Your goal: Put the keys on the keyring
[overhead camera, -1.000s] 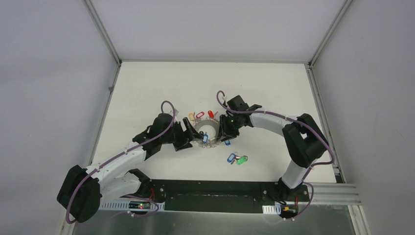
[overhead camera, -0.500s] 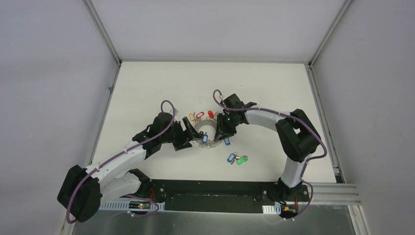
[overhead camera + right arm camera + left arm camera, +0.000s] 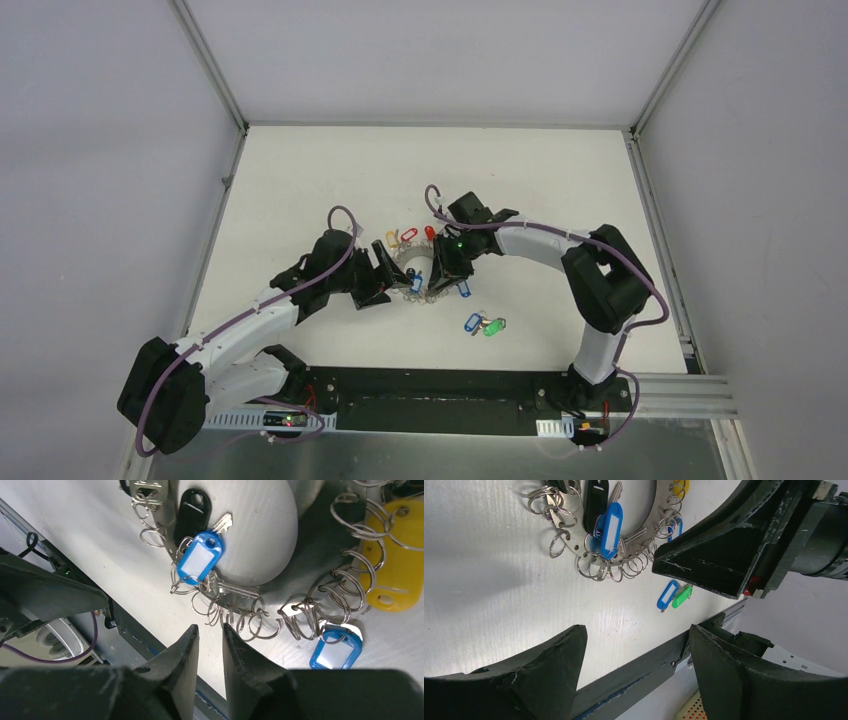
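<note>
My left gripper (image 3: 384,274) stands wide and holds nothing, at nine o'clock from the keyring (image 3: 424,293). My right gripper (image 3: 210,627) hangs over the ring's three o'clock edge, its fingers drawn narrow with a slim gap and nothing between them. The two keys (image 3: 484,324), one blue-tagged and one green-tagged, lie together on the table (image 3: 300,170) at four o'clock from the ring, apart from it and from both grippers.

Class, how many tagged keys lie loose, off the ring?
2: blue-tagged key and green-tagged key, side by side, apart from the keyring, on its near right. Others may be hidden.
</note>
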`<move>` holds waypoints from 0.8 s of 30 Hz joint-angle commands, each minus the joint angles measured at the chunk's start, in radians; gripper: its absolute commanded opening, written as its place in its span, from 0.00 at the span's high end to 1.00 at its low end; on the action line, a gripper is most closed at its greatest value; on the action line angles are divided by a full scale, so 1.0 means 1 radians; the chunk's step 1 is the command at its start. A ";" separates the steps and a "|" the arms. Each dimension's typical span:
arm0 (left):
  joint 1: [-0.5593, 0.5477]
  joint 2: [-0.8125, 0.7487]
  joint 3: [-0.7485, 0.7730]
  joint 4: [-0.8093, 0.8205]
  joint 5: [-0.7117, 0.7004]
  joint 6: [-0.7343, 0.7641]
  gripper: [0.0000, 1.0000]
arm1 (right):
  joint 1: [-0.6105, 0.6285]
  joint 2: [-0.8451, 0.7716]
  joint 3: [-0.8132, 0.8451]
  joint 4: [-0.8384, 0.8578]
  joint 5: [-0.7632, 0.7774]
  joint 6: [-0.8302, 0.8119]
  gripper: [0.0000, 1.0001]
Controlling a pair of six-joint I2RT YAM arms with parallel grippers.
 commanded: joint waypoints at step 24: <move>0.059 0.141 0.071 -0.158 0.017 0.029 0.28 | 0.086 -0.059 0.137 -0.146 0.137 -0.109 0.60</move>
